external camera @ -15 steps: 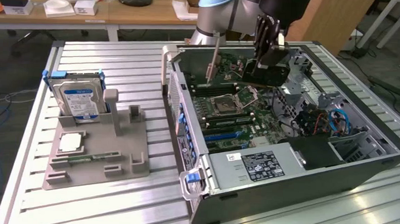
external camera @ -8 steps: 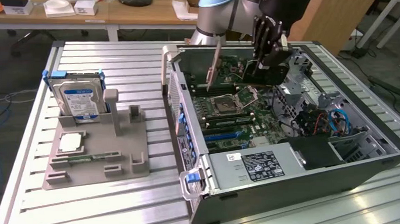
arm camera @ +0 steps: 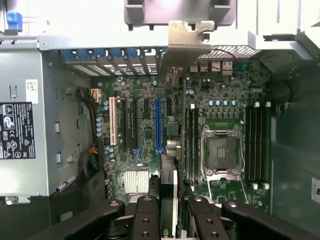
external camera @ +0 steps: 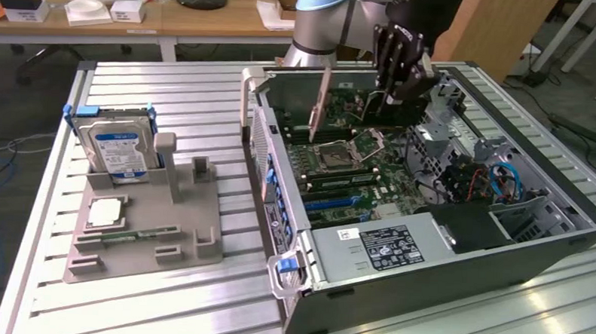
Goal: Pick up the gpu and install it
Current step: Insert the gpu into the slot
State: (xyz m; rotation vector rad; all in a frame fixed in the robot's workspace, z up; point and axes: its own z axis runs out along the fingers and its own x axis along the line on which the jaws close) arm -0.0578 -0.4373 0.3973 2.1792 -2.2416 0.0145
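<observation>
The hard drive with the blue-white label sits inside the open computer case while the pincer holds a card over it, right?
No. The hard drive stands in the grey holder on the table, outside the computer case, as the exterior view shows. The pincer does hold the gpu over the case.

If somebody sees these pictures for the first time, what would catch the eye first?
First the open computer case on the exterior view's right, its green motherboard bare. Over it the gripper holds the gpu on edge, silvery bracket toward the slotted rear wall. On the exterior view's left, a blue-labelled hard drive stands in a grey holder.
</observation>
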